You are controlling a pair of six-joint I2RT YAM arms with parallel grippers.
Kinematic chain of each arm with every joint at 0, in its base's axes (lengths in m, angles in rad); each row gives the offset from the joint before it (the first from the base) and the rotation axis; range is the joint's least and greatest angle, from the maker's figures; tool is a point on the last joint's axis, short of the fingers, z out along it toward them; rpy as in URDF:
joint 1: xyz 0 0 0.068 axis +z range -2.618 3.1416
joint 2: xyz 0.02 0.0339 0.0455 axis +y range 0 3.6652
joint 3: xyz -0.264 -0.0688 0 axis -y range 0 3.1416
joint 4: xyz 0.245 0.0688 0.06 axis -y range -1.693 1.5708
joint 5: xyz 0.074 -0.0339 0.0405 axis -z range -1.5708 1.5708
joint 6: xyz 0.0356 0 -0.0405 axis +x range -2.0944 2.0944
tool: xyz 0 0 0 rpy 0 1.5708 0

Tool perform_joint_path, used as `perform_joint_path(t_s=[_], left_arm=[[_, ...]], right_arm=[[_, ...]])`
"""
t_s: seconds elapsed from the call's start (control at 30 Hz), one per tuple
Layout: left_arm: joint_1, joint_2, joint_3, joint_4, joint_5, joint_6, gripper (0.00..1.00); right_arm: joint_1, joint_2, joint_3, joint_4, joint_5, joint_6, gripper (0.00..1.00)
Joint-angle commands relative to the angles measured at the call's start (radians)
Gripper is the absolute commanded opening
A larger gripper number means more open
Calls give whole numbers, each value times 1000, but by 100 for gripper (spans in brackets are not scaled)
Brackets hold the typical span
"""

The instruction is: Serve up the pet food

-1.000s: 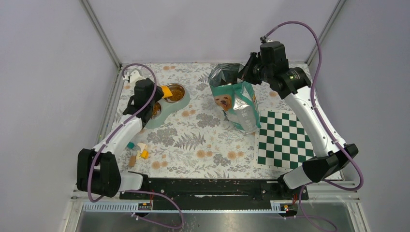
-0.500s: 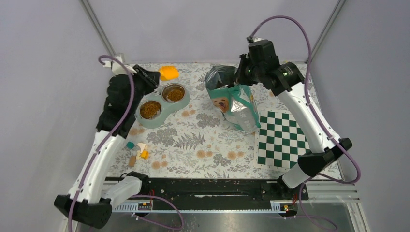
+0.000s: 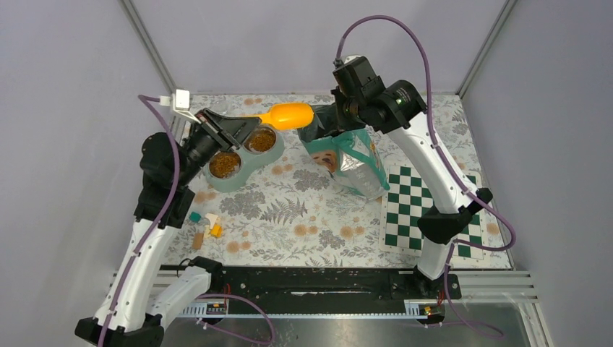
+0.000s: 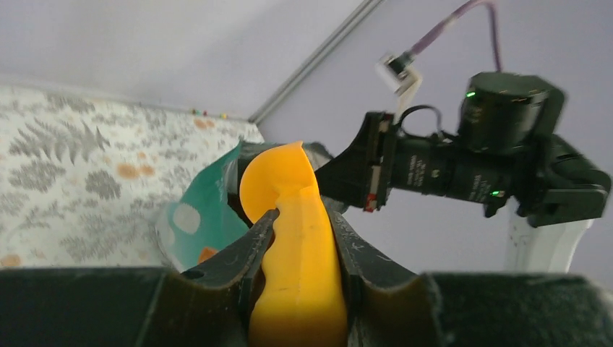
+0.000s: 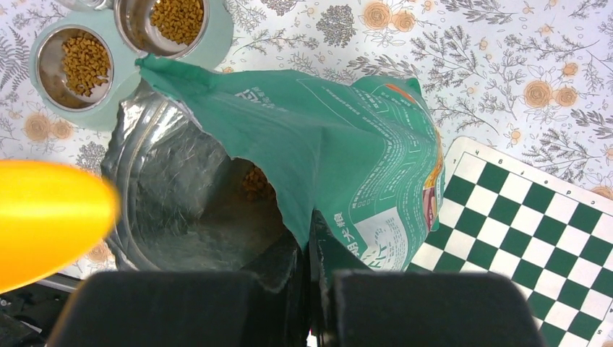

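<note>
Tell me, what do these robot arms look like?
The left arm and right arm share a look: smooth white shells between chunky black joints, with a purple cable looping along each. The left tool and right tool are black, each with two tapered fingers. Small green lights glow on the right arm's wrist.

Pretty plain box: pale lilac-grey panels for the far wall (image 3: 303,43), left wall (image 3: 65,108) and right wall (image 3: 556,108), with thin metal posts (image 3: 149,49) running up the far corners. The table wears a white cloth (image 3: 289,217) with grey ferns and orange flowers, and a green-and-white checkered mat (image 3: 405,217) lies on its right. A black rail (image 3: 318,278) runs along the near edge, with a brushed metal ledge (image 3: 347,332) nearer still. Light's soft and even.
</note>
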Motion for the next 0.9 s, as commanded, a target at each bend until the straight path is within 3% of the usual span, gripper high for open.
perform_joint_path(t_s=[0.0, 0.37, 0.63, 0.87], left_arm=[[-13, 33, -58, 92, 82, -74, 0], [-117, 276, 31, -91, -33, -97, 0], [-162, 484, 118, -129, -25, -52, 0], [-213, 611, 128, -147, -111, -16, 0]], right_arm=[[35, -34, 80, 87, 5, -22, 0], [84, -20, 0, 140, -61, 10, 0], [84, -67, -169, 316, -148, 122, 0], [84, -81, -272, 428, -201, 162, 0]])
